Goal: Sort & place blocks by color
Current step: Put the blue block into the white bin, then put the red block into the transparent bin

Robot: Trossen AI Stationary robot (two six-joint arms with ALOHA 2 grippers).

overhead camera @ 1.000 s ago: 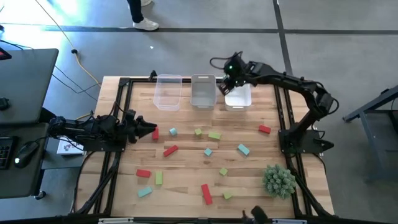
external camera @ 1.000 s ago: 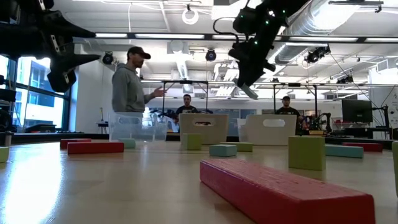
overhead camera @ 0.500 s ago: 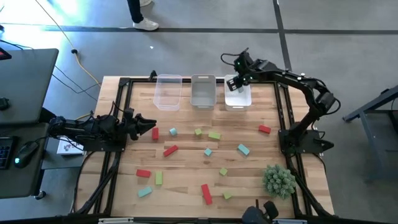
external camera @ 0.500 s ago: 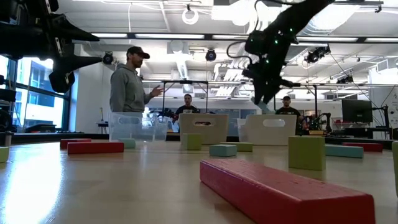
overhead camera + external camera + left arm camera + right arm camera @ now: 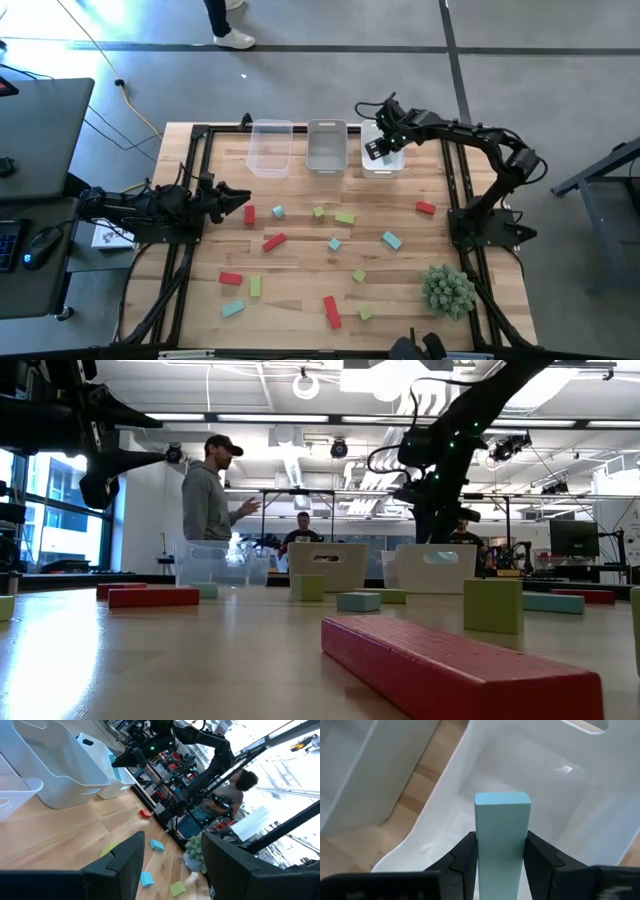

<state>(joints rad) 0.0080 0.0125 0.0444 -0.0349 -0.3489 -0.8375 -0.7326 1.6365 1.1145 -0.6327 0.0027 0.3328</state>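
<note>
Pale teal bar [image 5: 502,827], flat-ended and smooth, clamped upright between the right gripper's [image 5: 377,149] fingers [image 5: 465,854], poised over the white right bin [image 5: 384,160] at the table's [image 5: 300,300] 1 o'clock. Lower end of the bar cut off by the wrist picture's edge; the bar itself not to be made out from overhead, masked by the gripper. Middle bin [image 5: 326,146] and clear bin [image 5: 270,148] side by side toward 12 o'clock. Red, yellow-green and teal blocks scattered mid-table, among them a red bar [image 5: 274,241] near centre and a teal block [image 5: 391,240] at 3 o'clock. Left gripper [image 5: 240,201] hovering at 9 o'clock, fingers [image 5: 122,862] parted, holding nothing. Fake plant [image 5: 447,289] at 4 o'clock. From table height, bin contents hidden behind frosted walls.
</note>
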